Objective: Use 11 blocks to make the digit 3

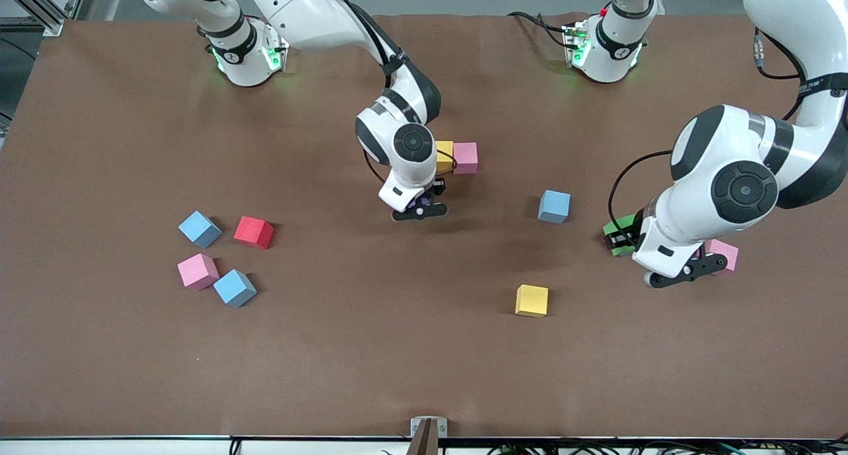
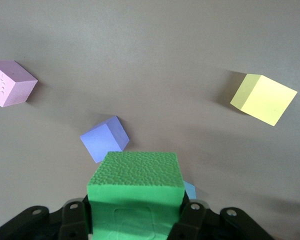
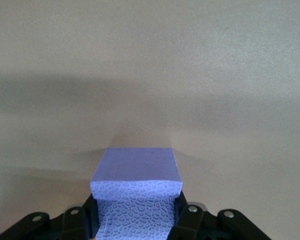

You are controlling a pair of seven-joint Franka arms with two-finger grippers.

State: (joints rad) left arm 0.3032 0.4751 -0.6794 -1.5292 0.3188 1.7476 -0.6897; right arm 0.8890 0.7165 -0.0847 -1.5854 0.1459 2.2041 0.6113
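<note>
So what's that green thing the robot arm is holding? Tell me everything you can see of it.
It is a green block, a small matte cube that looks like foam, with a pebbled texture on one face. The left gripper is shut on it, a black finger pressing each side. It seems held clear of the brown table at the left arm's end, level rather than tilted. Nothing else touches it.

In the front view the right arm's wrist covers part of a yellow block (image 1: 445, 155) at the frame's centre and nearly all of the purple block (image 1: 419, 204) in the right gripper (image 1: 420, 210). Toward the frame's right, the left arm hides half of the green block (image 1: 616, 233) and much of a pink block (image 1: 724, 252). In both wrist views the frame's bottom edge cuts off the held blocks and the fingers (image 2: 74, 220).
</note>
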